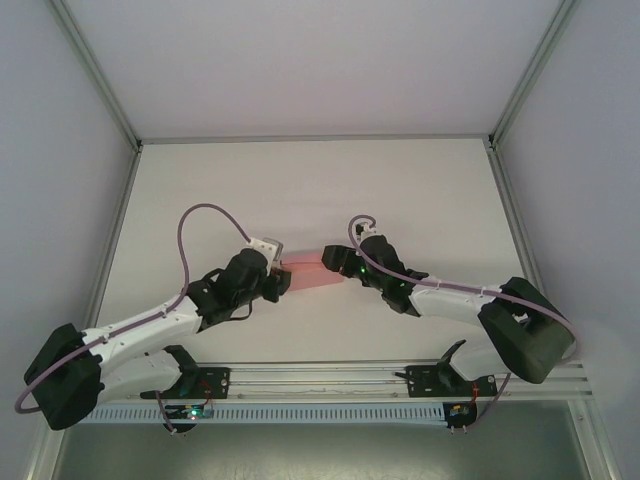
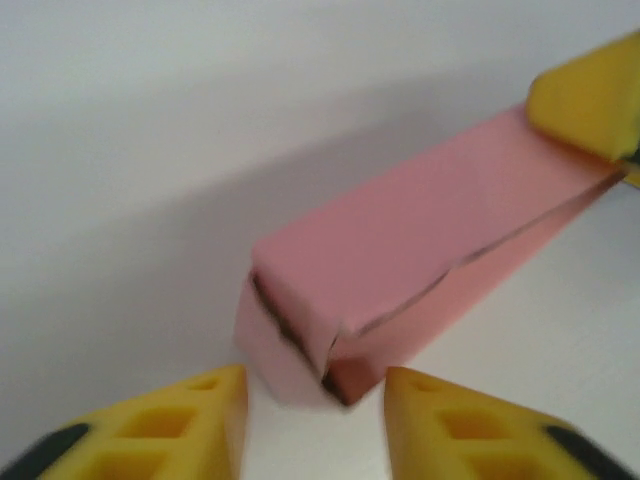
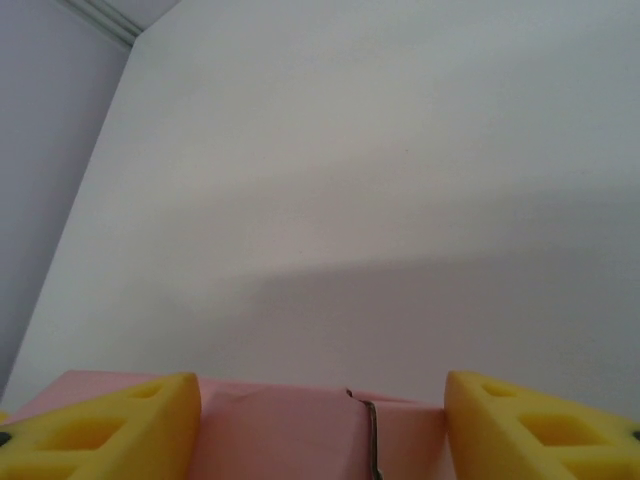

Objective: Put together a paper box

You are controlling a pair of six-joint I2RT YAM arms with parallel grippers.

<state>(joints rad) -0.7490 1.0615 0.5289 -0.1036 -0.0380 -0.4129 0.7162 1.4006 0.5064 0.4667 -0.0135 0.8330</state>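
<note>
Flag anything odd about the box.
The box is not shut cleanly: its near end flap stands ajar with a dark gap along its edge, and the long side seam gapes.

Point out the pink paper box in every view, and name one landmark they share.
Top external: paper box just below the picture's centre.
Left wrist: centre, slanting up to the right.
Right wrist: along the bottom edge.
Shared landmark: the white table under it.

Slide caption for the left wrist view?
Pink paper box, near end by the parted left fingers, far end at a right finger.
</note>
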